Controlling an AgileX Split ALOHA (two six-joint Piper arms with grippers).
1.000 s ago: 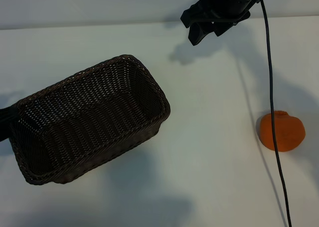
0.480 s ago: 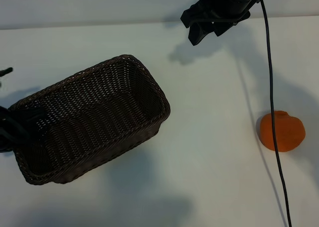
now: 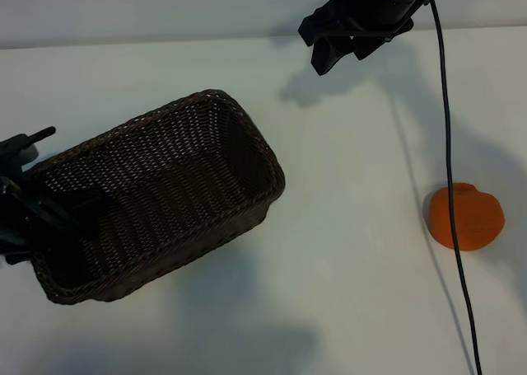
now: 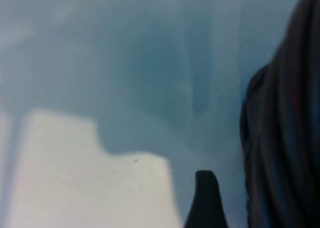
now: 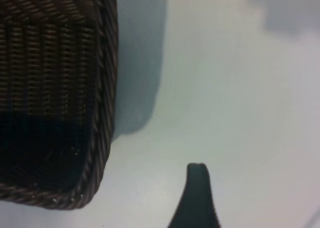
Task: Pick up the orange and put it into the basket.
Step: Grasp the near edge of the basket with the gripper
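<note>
On the white table (image 3: 346, 292), near its right edge in the exterior view, the orange (image 3: 465, 217) is seen lying untouched, well apart from the basket (image 3: 272, 173), which sits empty toward the left. At the basket's left end the left gripper (image 3: 37, 202) is found, with its dark fingers spread over the braided rim; whether that rim is actually touched cannot be told. By the right gripper (image 3: 325, 49), held high near the table's far side (nothing is carried between its fingers, which stand apart), neither object is reached. A black cable (image 3: 449, 144) is draped down across the orange's left side.

The step in hand is judged to be an early one: the basket end is being approached by the left arm, perhaps to steady or shift it, while the fruit is not yet picked. Next, a closing of the left gripper on the basket's rim and a shift of the basket would be called for, and the cable would have to be avoided when the orange is picked.
</note>
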